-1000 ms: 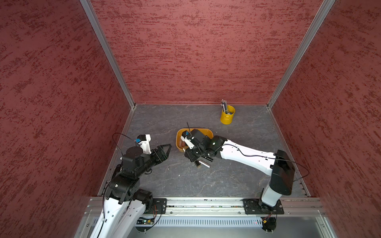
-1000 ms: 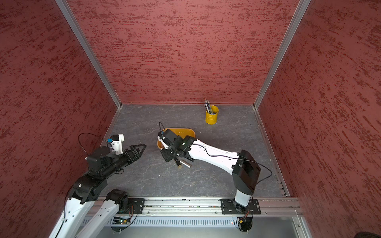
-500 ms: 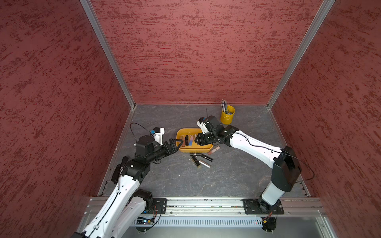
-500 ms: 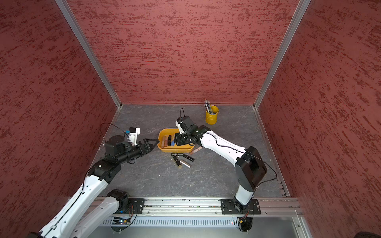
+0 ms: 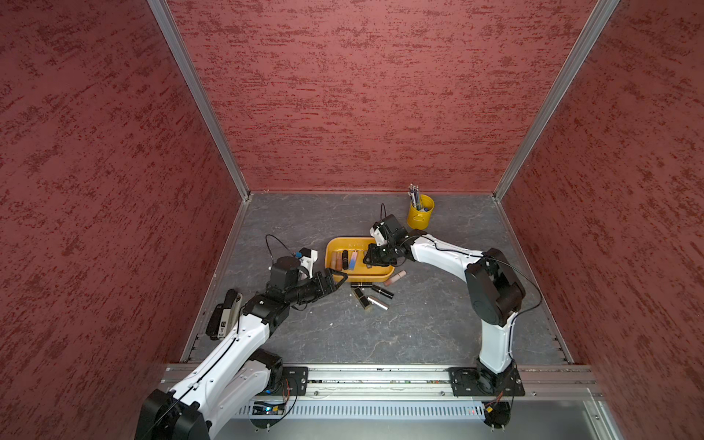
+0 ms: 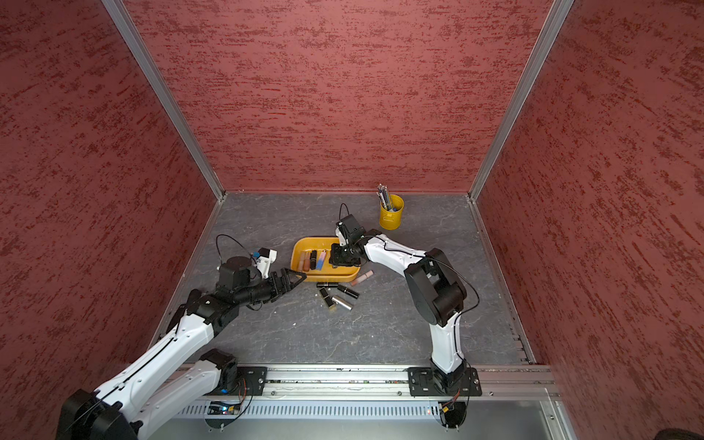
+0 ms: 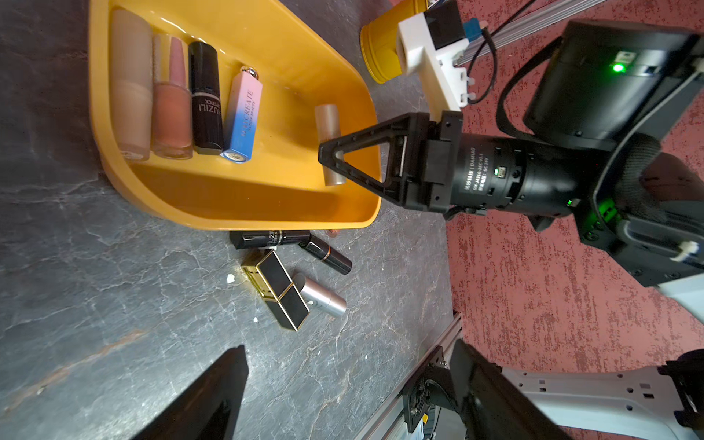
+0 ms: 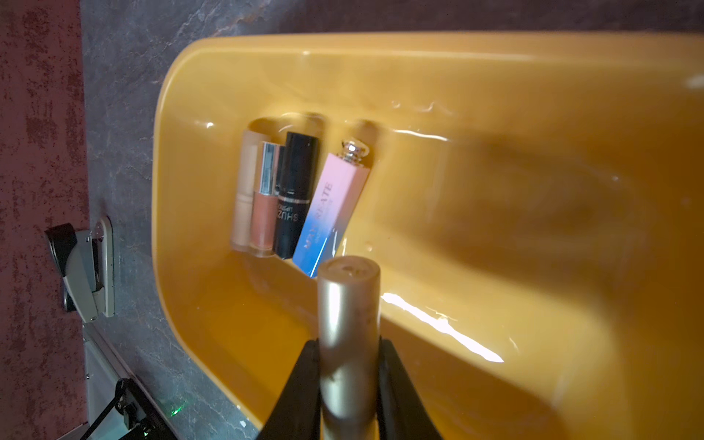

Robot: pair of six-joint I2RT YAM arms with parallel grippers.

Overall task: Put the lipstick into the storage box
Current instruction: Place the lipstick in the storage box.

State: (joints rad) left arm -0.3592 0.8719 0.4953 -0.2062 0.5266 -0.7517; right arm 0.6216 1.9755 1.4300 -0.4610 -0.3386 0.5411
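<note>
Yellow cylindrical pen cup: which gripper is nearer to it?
Right. The right gripper, shut on a gold metallic lipstick, hangs over the shallow orange-yellow storage box at the end nearest the pen cup; the open left gripper is by the box's opposite front corner, farther off.

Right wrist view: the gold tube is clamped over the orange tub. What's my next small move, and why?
Probably open the right gripper to release the champagne-gold metallic lipstick tube: it is within the rim of the shallow orange-yellow plastic storage box, over bare floor next to the row of four lipsticks. I cannot tell whether it touches the floor.
</note>
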